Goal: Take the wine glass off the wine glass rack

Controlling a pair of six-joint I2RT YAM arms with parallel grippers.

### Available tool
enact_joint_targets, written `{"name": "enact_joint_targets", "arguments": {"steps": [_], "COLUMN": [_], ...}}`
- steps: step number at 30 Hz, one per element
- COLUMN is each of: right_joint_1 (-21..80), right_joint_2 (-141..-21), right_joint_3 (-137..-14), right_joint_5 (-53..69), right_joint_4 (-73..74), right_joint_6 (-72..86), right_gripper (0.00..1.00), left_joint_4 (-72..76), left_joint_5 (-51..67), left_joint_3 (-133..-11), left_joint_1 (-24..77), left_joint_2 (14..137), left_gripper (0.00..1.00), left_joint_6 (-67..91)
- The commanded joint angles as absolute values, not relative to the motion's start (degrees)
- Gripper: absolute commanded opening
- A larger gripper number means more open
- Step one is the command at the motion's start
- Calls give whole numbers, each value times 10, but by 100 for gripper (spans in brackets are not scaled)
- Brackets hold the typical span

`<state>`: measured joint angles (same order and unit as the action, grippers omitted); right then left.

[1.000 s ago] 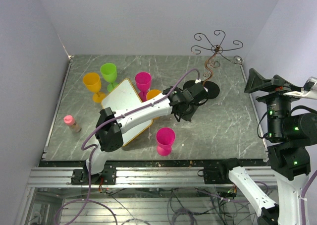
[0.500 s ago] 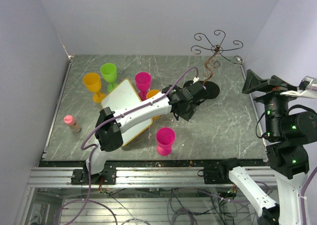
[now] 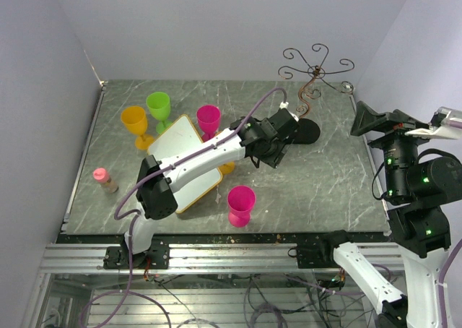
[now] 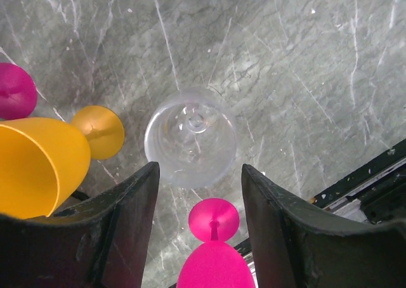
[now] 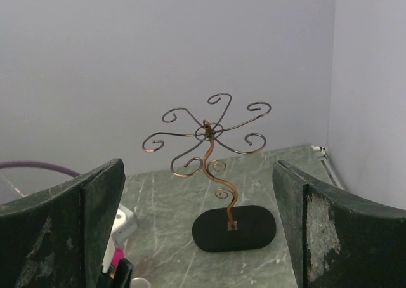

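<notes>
A clear wine glass point(image 4: 190, 137) stands upright on the marble table, seen from above in the left wrist view. My left gripper point(image 4: 200, 174) hangs open above it, one finger to each side and touching nothing. In the top view that gripper point(image 3: 271, 154) hides the glass. The wine glass rack point(image 3: 312, 71) stands at the back right on its black oval base point(image 3: 309, 131), and its curled arms point(image 5: 209, 132) hold nothing. My right gripper point(image 3: 404, 118) is open and empty, raised at the right and facing the rack.
A magenta glass point(image 3: 241, 204) stands near the front. An orange glass point(image 4: 38, 164) is just left of the clear one. Orange point(image 3: 135, 122), green point(image 3: 159, 108) and magenta point(image 3: 208, 118) glasses stand at the back left. A white board point(image 3: 179, 151) lies under the left arm, and a small pink bottle point(image 3: 105, 178) is at the left.
My left gripper has drawn back a little toward the far side, near the rack's base. The right arm has shifted slightly left. The glasses have not moved.
</notes>
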<state>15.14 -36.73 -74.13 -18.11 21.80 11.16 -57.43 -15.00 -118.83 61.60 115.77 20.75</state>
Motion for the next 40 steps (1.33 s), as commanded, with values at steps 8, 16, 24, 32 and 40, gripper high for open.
{"name": "enact_joint_targets", "arguments": {"steps": [8,16,24,32,40], "right_joint_1": [157,165,168,168,167], "right_joint_2": [-349,-326,-326,-350,-353], "right_joint_3": [-747,-742,-775,-788,-797], "right_joint_5": [-109,-58,-93,-121,-175], "right_joint_4": [231,235,248,269,260], "right_joint_6": [88,43,46,69,75], "right_gripper": [100,100,100,100,100], "left_joint_4": [-432,-244,-239,-255,-272], "left_joint_5": [-110,-159,-293,-329,-330], "left_joint_3": [-1121,-933,-857,-852,-869], "left_joint_1": [555,500,501,501,500], "left_joint_2": [937,648,469,428,449], "left_gripper": [68,76,79,79,79], "left_joint_6": [181,128,101,85,78]}}
